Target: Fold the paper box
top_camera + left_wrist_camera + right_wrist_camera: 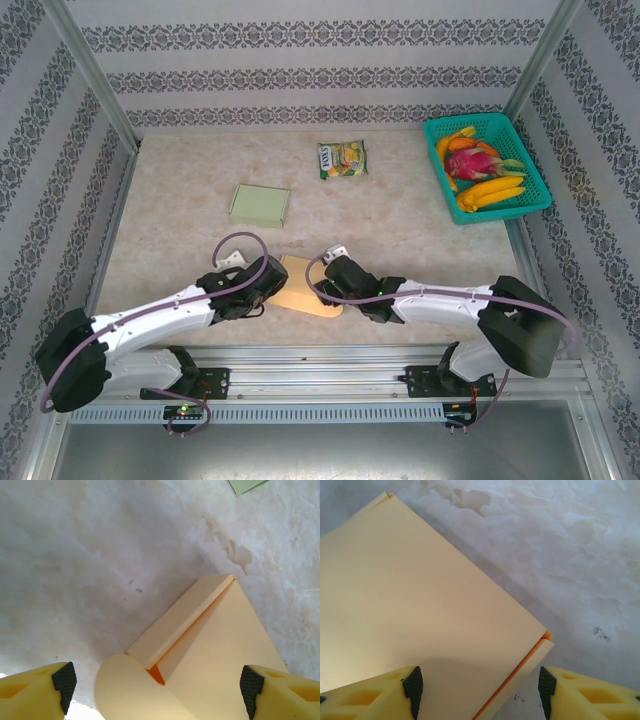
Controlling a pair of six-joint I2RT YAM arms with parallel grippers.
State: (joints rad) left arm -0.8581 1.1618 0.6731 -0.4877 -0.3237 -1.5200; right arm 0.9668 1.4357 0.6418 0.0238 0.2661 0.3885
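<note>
Left tool [156,687] first: jaws spread wide, black pads [64,680] far out to either side, nothing clamped. Under it lies the box [215,645], pale yellow and flat on the bench [190,200]. A narrow strip is folded along one edge, a rounded flap sits near the lens and a sliver of orange shows at the crease. Neither pad visibly presses the card.

Over to the right tool [479,690]: jaws apart here too, less widely. One pad [413,684] hangs over the broad yellow panel and the other is out past the box's edge, above bare marble. I cannot tell whether the tips touch the card. An orange line runs along that edge.

From above, the box sits at the near middle of the bench, squeezed between the two wrists.

Writing: a snack packet [343,159] at the far middle carries a bold word on top, too small to read surely. A green closed box [260,204] is blank. A teal basket [500,211] of fruit sits far right.
</note>
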